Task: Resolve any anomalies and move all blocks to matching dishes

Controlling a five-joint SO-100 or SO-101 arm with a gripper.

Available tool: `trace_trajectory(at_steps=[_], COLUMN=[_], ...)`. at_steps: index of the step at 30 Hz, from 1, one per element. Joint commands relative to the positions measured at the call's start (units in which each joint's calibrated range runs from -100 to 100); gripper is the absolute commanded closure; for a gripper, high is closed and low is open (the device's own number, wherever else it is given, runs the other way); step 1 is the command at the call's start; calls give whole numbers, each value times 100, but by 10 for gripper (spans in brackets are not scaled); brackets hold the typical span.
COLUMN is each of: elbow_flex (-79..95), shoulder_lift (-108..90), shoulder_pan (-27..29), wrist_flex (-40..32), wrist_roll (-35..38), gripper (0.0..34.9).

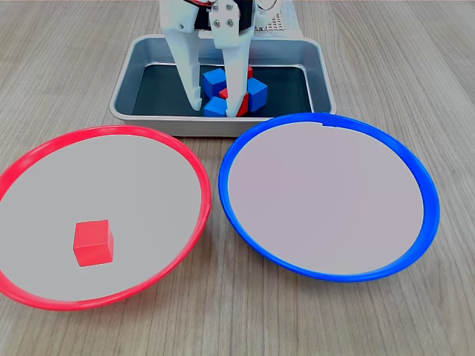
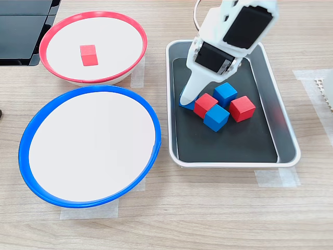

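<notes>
On a wooden tabletop [image 1: 415, 67], the gripper [image 1: 220, 111] reaches into the metal tray [image 1: 312, 55]. Its jaws stand apart around a blue block [image 1: 215, 107], with 4 more blocks just beside it

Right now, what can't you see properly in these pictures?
- Small blue cube under the white gripper: mostly covered in the second exterior view, so a grip is unclear.
- Glossy cubes in the grey metal tray: fingers hide some in the first exterior view.
- Arm: cut off by the top edge in both exterior views.
</notes>
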Motion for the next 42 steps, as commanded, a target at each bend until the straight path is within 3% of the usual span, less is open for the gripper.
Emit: trace_trajectory(at_steps=[1, 2, 6, 8, 10, 12, 17, 19, 25, 26, 27, 29, 30, 35, 38, 42], elbow_flex=[30, 57, -216, -890, -2510, -3484, -4677, -4959, -5023, -4959, -4868, -4731, -4704, -4294, -3957, -3284], shoulder_lift=[29, 29, -133, -244, -116, 140, 925, 1471, 2545, 2596, 2605, 2494, 2451, 1769, 1112, 277], shoulder_pan=[-24, -62, -184, -410, -928, -1229, -1624, -1728, -1728, -1718, -1699, -1671, -1671, -1586, -1436, -1125], wrist_flex=[-226, -268, 236, 1169, 2588, 2960, 2522, 1977, 781, 649, 500, 459, 483, 1119, 1911, 2729], wrist_roll=[59, 78, -24, -298, -1011, -1480, -2217, -2447, -2437, -2432, -2432, -2447, -2447, -2364, -2193, -1900], gripper=[307, 346, 347, 347, 347, 347, 347, 347, 338, 300, 234, 179, 175, 206, 238, 253])
